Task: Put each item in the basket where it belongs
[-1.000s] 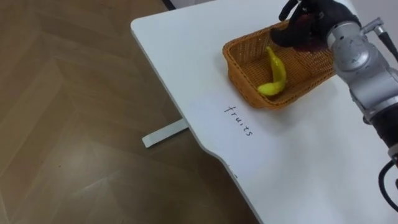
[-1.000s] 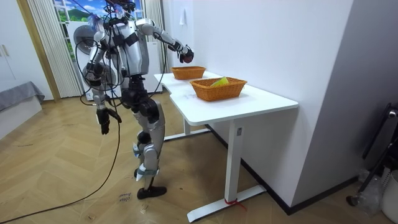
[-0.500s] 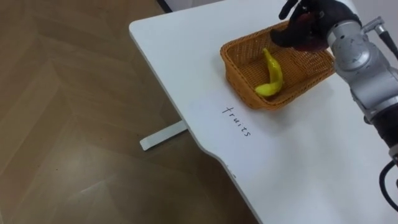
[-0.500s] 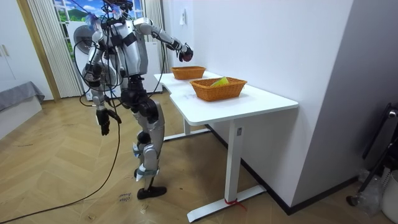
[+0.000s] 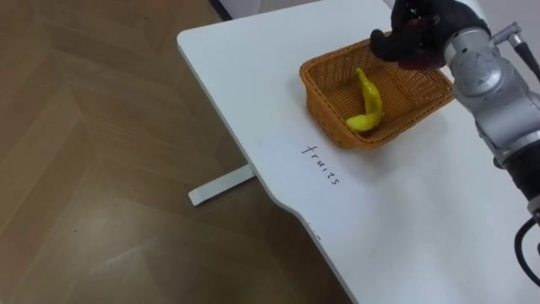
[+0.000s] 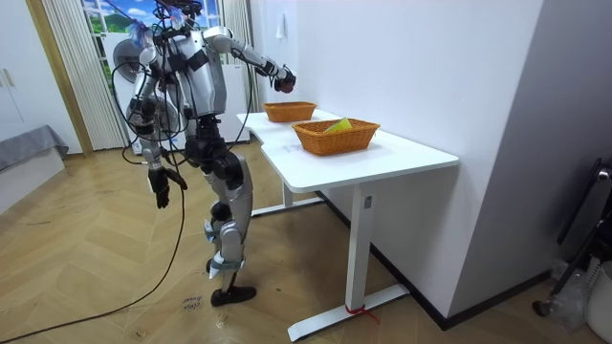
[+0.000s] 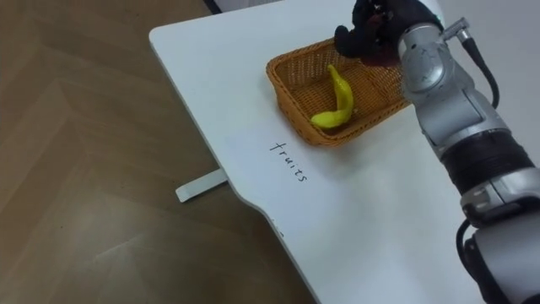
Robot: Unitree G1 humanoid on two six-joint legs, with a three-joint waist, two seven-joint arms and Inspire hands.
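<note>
Right hand [image 5: 434, 19] clamped round dark red fruit, likely apple [image 5: 412, 40], over far rim of basket [image 5: 325, 95]. Banana [image 5: 369, 100] lies inside basket. Basket sits on white table [image 5: 245, 67], near handwritten label [image 5: 324, 163]. Left hand [image 6: 161, 186] hangs at side.

Daylight enters through the curtained window [image 6: 107, 24] at the room view's upper left, and the room is bright and evenly lit. The plain white wall [image 6: 421, 67] shows no hard shadows; the floor under the white bench [image 6: 382, 158] lies in soft shade. From the head camera the bench top is bright but free of glare, while the brown wooden herringbone floor [image 5: 101, 152] carries pale patches of sheen. The woven wicker basket [image 5: 325, 105] is shaded inside, and the yellow banana [image 5: 369, 97] stands out vividly. The black right hand [image 5: 422, 29] and the dark red round fruit [image 5: 413, 44] it clasps merge into one dark mass.
</note>
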